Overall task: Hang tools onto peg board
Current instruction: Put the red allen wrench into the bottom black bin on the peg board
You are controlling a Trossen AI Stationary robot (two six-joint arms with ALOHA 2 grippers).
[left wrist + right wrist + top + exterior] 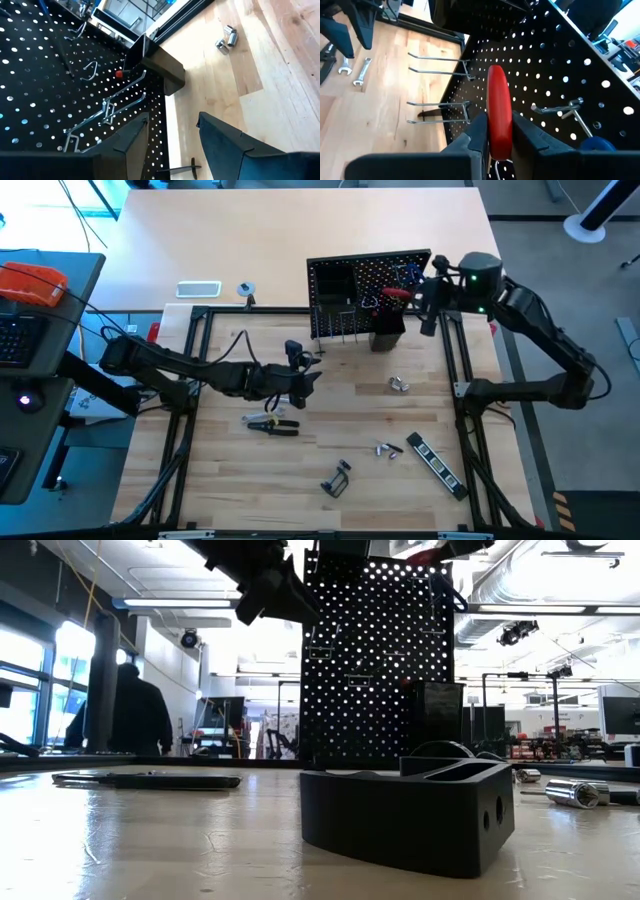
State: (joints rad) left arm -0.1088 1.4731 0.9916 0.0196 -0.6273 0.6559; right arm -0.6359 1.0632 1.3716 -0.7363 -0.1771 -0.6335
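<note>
The black peg board stands upright at the table's far middle, with metal hooks and a small black bin on its front. My right gripper is at the board's right upper part, shut on a red-handled screwdriver. A blue-handled hex key hangs on the board. My left gripper is open and empty, just in front of the board's left part. Black pliers, a black clamp, a striped bar and silver pieces lie on the table. My right gripper pinches the screwdriver's red handle between its two fingers. The handle lies along the fingers and sticks out past their tips toward the board. The fingers come from the table's right. The screwdriver is lifted clear of the table; its shaft is hidden.
A white flat rectangle and a small tape roll lie beyond the frame's far left. More silver pieces lie near the striped bar. Two wrenches lie before the board. A person stands in the room behind.
</note>
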